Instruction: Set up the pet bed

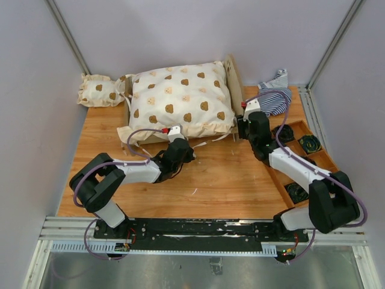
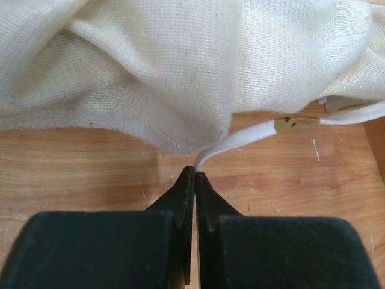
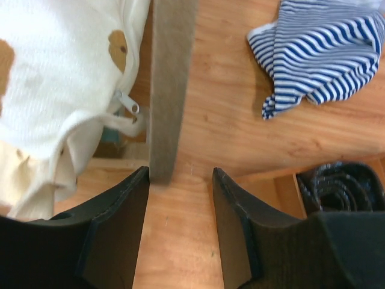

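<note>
The pet bed [image 1: 234, 90] stands at the back middle of the table. Only its light-wood right end board [image 3: 171, 90] and a bit of the left frame show. A large cream bear-print cushion [image 1: 180, 102] covers the rest. My left gripper [image 2: 194, 173] is at the cushion's front edge, shut on a white tie strap [image 2: 252, 131] that runs out from under the cushion [image 2: 180, 60]. In the overhead view this left gripper [image 1: 191, 152] lies low on the table. My right gripper [image 3: 180, 174] is open at the end board's near end, which sits beside the left finger.
A small bear-print cushion [image 1: 99, 91] lies at the back left. A crumpled blue-and-white striped cloth [image 1: 274, 96] lies at the back right. A compartmented wooden tray [image 1: 322, 158] with black coiled items runs along the right edge, under the right arm.
</note>
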Action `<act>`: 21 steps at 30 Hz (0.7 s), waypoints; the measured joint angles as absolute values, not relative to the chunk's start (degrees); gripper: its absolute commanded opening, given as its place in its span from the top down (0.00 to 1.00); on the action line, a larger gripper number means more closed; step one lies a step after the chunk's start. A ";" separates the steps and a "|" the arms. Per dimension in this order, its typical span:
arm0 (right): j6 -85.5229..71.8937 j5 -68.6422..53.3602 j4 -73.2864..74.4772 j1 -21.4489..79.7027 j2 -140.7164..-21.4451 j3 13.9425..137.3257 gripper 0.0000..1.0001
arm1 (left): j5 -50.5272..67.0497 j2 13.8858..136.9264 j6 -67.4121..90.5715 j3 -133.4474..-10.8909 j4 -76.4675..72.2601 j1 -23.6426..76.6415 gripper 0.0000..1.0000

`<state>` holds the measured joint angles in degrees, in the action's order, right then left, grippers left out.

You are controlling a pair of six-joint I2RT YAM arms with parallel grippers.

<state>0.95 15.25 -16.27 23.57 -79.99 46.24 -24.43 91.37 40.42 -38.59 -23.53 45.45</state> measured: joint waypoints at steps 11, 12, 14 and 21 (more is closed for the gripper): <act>-10.04 8.95 -15.49 25.85 -76.71 34.72 0.66 | -24.34 93.30 39.51 -41.41 -23.75 45.45 0.98; -10.41 8.34 -16.12 25.85 -78.59 34.54 0.68 | -24.36 93.30 39.38 -41.67 -23.83 45.45 0.98; -10.81 7.44 -18.70 25.85 -82.54 34.65 0.69 | -24.36 93.30 39.11 -42.13 -23.92 45.45 0.98; -11.38 7.90 -28.77 25.85 -94.13 38.89 0.65 | -24.29 94.04 38.76 -43.00 -24.18 45.39 0.98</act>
